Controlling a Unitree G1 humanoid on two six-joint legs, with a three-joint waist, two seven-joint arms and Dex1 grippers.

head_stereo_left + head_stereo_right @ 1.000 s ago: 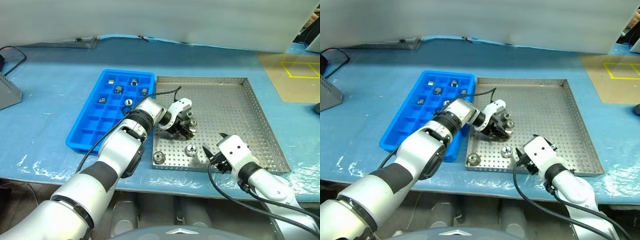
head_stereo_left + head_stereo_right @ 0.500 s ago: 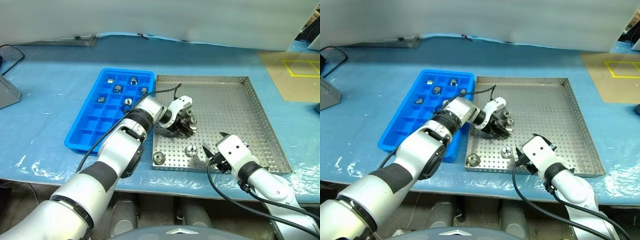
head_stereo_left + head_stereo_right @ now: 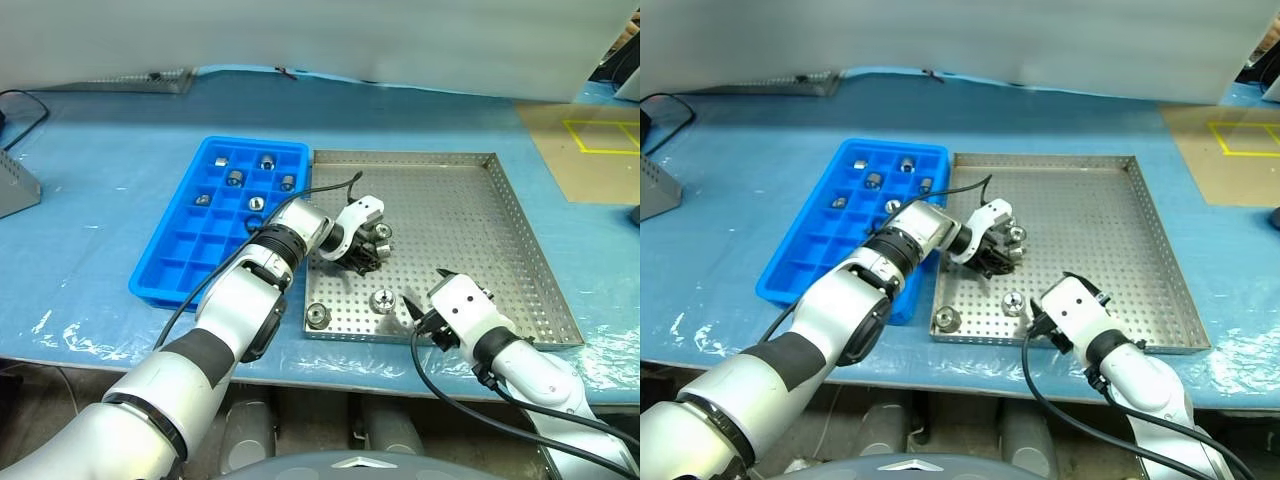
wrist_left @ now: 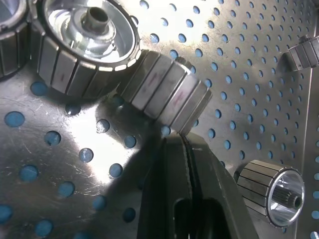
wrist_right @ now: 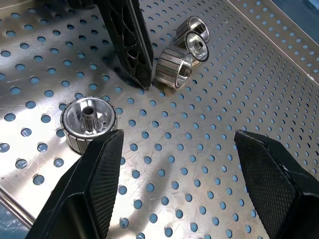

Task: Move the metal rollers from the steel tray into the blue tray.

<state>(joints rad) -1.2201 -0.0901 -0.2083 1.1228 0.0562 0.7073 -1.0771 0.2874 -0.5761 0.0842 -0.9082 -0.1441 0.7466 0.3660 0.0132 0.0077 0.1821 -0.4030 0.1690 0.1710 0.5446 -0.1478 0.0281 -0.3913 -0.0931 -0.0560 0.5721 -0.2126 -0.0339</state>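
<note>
Inside the steel tray (image 3: 520,235), beside the blue tray (image 3: 175,250), the left gripper (image 3: 366,257) has its jaws pinched empty against 1 ribbed metal roller (image 4: 164,92) (hard, slick, probably heavy; grip its sides), while the right gripper (image 5: 189,164) gapes wide.

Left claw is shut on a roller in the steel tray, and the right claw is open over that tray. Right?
Not quite. The left claw is shut, but on nothing: the left wrist view shows its fingers pressed together, with the roller lying free just past their tips on the steel tray. The right claw is open over that tray, as you said.
</note>
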